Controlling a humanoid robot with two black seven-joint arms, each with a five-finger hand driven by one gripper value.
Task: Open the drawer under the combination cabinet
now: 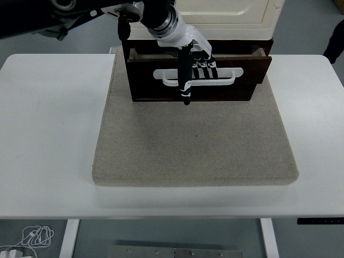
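**Left hand hooked on the drawer handle, drawer partly out**

Head view: The dark brown wooden drawer (pixel 199 72) sat at the base of the cream-coloured combination cabinet (pixel 226 13), at the far middle of the white table (pixel 48 134), with the cabinet standing on the far part of a grey-beige felt mat (pixel 193 145). The drawer front stood forward of the cabinet body, so a strip of its open top showed behind the front panel; by that, it was judged partly open rather than shut. The robot's left hand (pixel 194 59) reached in from the upper left, its white-and-black fingers (pixel 206 67) curled down behind the white bar handle (pixel 226 76) on the drawer front, while the black thumb (pixel 186 80) hung straight down in front of the bar, past its lower edge. The hand was thus hooked on the handle near its middle. The right arm was not in the picture. A dark sleeve of a person (pixel 336 45) showed at the right edge, well apart from the cabinet.

To do the pull well, the hand would likely need to draw straight toward the table's near edge and keep the fingers hooked low on the bar. Although the hold was about centred, a slanted pull could skew the drawer in its slot or drag the cabinet across the mat; a slow, level draw seemed safest.
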